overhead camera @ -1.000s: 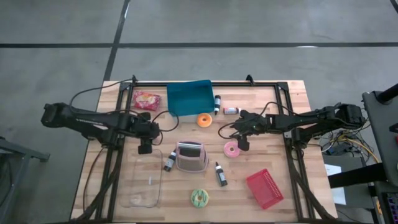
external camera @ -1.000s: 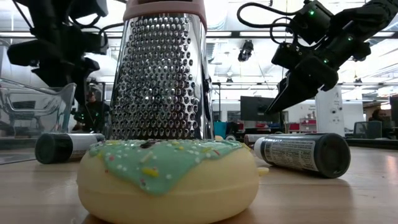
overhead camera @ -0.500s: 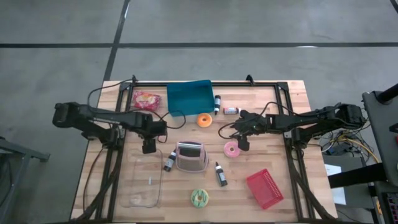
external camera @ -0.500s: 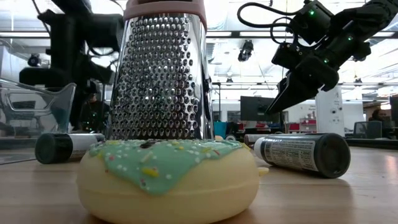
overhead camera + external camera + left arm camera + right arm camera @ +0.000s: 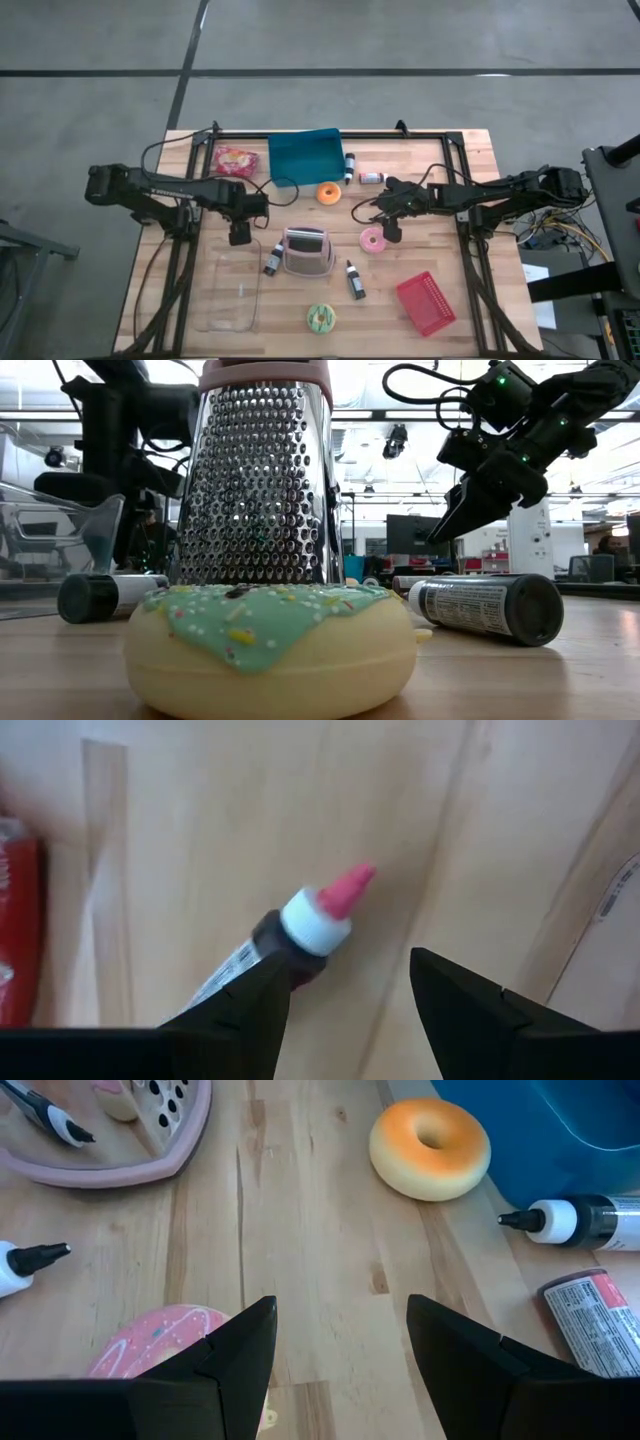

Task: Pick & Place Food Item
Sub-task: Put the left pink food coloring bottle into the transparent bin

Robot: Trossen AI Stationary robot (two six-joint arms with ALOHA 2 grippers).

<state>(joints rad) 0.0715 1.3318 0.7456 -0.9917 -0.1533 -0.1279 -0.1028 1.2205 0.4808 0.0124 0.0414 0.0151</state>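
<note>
The right gripper (image 5: pixel 340 1370) hangs with its jaws apart. The pink donut (image 5: pixel 165 1342) lies just under them, near one finger and not yet touched. I think this is the reaching step: the robot has picked its food but has not grabbed it. Next the jaws need to centre over the donut, go down, one on each side of it, and then squeeze softly.

A little past the jaws is the orange donut (image 5: pixel 430 1148), with the blue bin (image 5: pixel 305 156) just behind it. That bin looks like a good place to put food, but I am only guessing.

The left gripper (image 5: pixel 345 995) also has its jaws apart. A small bottle with a pink tip (image 5: pixel 300 925) lies right in front of them.

Counting from above: three donuts, pink, orange and green (image 5: pixel 321 318). Four small bottles. One grater (image 5: pixel 308 251). One blue bin. One red basket (image 5: pixel 425 303). One clear box (image 5: pixel 232 290). One red snack bag (image 5: pixel 234 160), far from both jaws.
</note>
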